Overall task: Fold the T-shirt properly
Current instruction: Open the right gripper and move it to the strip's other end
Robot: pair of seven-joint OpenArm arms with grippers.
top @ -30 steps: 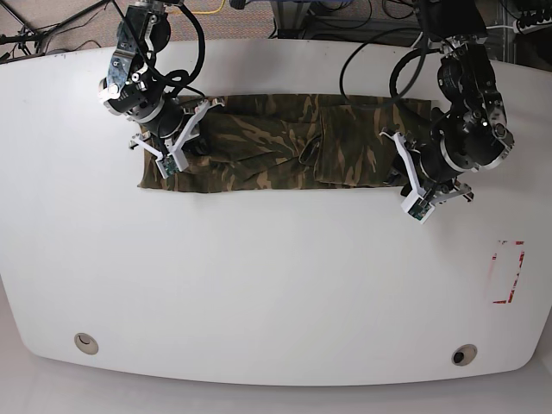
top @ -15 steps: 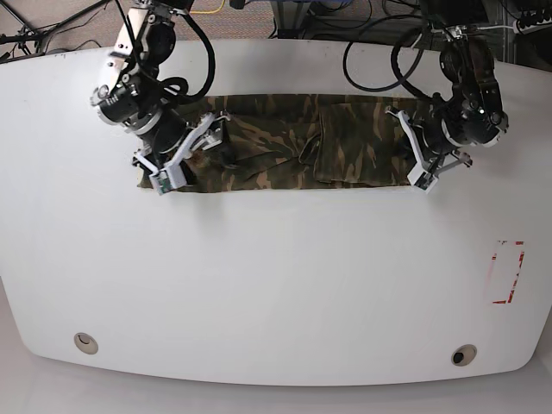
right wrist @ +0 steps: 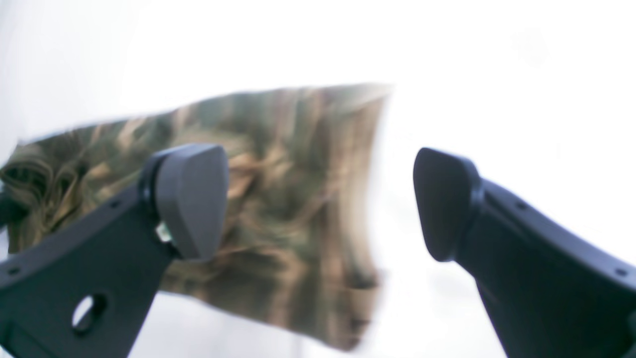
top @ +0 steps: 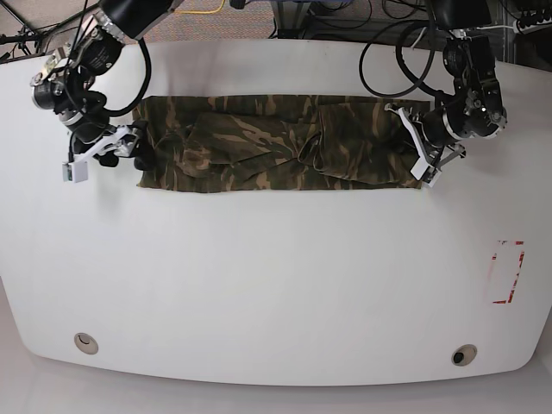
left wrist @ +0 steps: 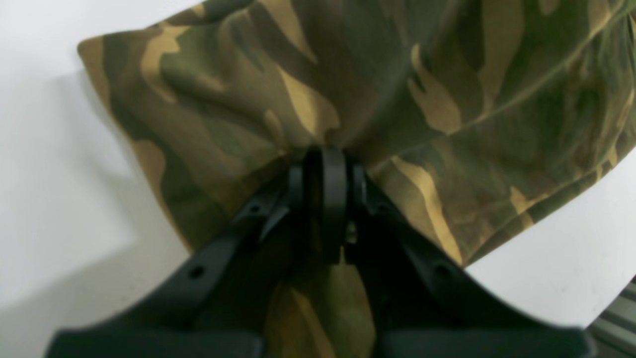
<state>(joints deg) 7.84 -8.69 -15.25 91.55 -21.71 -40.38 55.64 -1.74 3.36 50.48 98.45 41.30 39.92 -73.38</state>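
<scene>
A camouflage T-shirt (top: 276, 142) lies in a long, narrow band across the rear half of a white table (top: 276, 285), running side to side and closer to the back edge than the front. At the end of the band toward the table's right-hand edge in the base view, the left gripper (left wrist: 325, 199) is clenched on the cloth; its wrist camera shows the two dark fingers (left wrist: 333, 189) pressed together with a pucker of green, brown and tan fabric gathered between them, beside a corner of the shirt resting on the white surface. At the opposite end, the right gripper (right wrist: 318, 204) stands released, its fingers (right wrist: 191, 199) spread wide above the shirt's edge and the bare tabletop; that view is blurred, so whether either finger touches the cloth cannot be made out. A small red-and-white marking (top: 507, 272) sits near the table's right-hand edge, well apart from the shirt.
</scene>
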